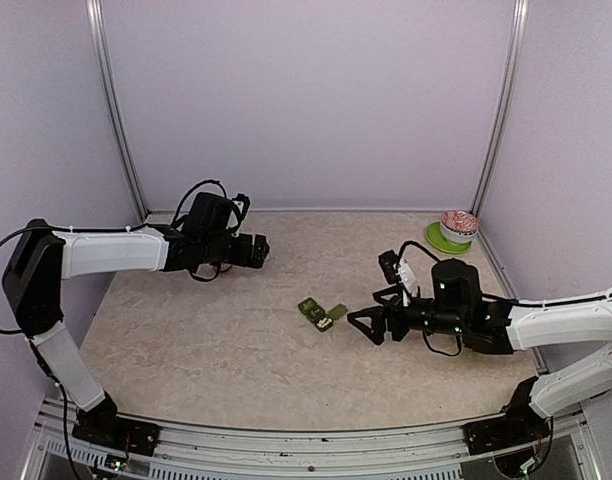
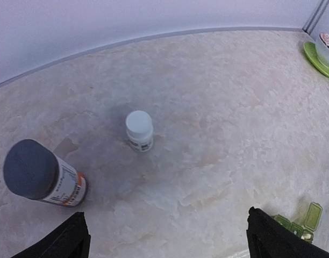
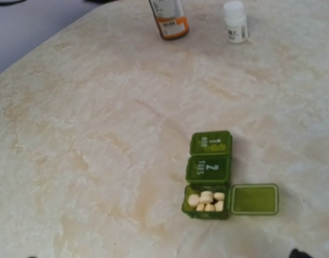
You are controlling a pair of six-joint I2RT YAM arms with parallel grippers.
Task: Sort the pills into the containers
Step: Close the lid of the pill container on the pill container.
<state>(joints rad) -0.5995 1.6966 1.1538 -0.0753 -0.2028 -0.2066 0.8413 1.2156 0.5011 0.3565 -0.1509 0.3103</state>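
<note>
Beige, marble-veined tabletop (image 1: 206, 340), matt and lightly mottled, enclosed on three sides by pale lilac walls (image 1: 306, 100). Two slim metal posts (image 1: 114, 110) rise at the rear corners.

Left gripper (image 1: 260, 250): held above the far left of the surface, fingers spread wide and holding nothing; in the left wrist view the two dark fingertips (image 2: 73, 236) sit at opposite lower corners.

Right gripper (image 1: 358, 324): held well above the table, jaws wide open and empty.

Counted items:
- One green pill organiser (image 3: 208, 174) of three compartments, lying just ahead of the right gripper's fingertips and apart from them. The two farther compartments, marked 1 and 2, are closed. The nearest is open, with its lid (image 3: 255, 199) folded flat to one side.
- White pills (image 3: 206, 201), about six or seven, heaped in the open compartment; the exact count cannot be told.
- Two bottles, both upright and capped, ahead of and below the left gripper. One is an amber bottle (image 2: 43, 174) with a dark cap, toward the left finger. The other is a small white bottle (image 2: 139, 130), farther out, near the midline. They stand well apart from each other.
- One patterned bowl (image 1: 459, 222) on one green saucer (image 1: 444, 242), in the far right corner, well beyond the right gripper.
</note>
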